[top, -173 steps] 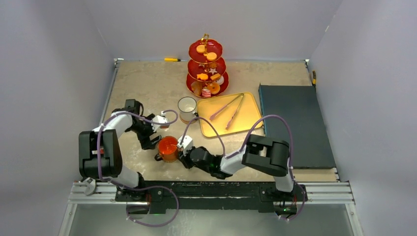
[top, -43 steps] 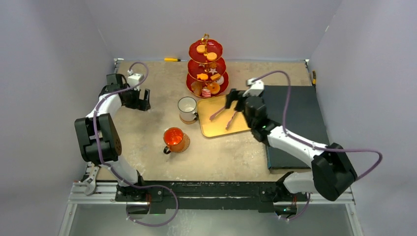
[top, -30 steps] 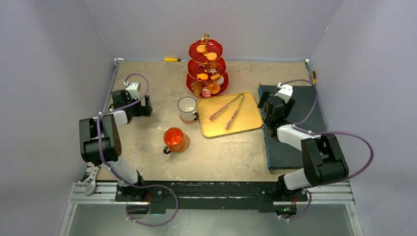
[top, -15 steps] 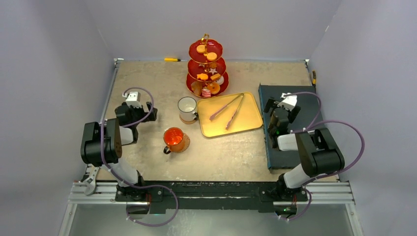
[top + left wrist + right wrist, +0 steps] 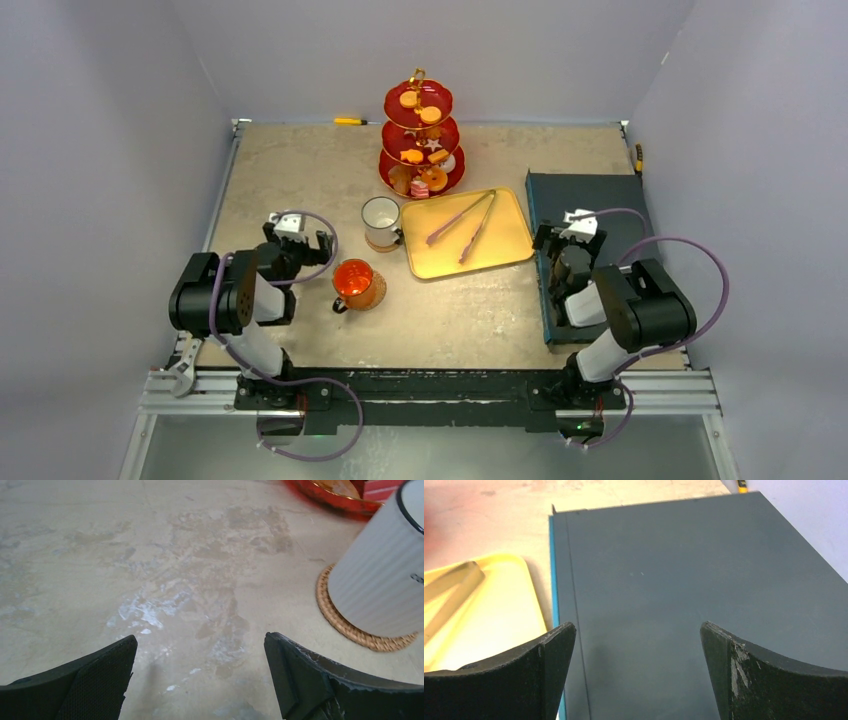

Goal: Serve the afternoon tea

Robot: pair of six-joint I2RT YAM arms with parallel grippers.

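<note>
Red three-tier stand [image 5: 392, 105], gold-rimmed, upright at the far middle of the bench [image 5: 300, 170], tiers narrowing upward, loaded with small toy pastries [image 5: 432, 179] in orange, brown and white. Just in front of it, white mug [image 5: 380, 218] with a dark rim; stands upright on a woven brown coaster [image 5: 345, 627], handle turned right toward the yellow tray [image 5: 500, 245]. Nearer and slightly left, orange mug [image 5: 346, 280], upright on a second coaster [image 5: 374, 292], handle pointing near-left. Left tool [image 5: 297, 243] low over the bench, left of both mugs and near the orange one, jaws wide apart; holds nothing. From its wrist, white mug ahead and right of the right-hand finger, not touching. Right tool [image 5: 568, 240] over the dark slab [image 5: 600, 210] right of the tray, jaws likewise wide apart and empty, well apart from mugs and stand. Tongs [image 5: 465, 222] on the tray, long axis diagonal, near-left to far-right.
</note>
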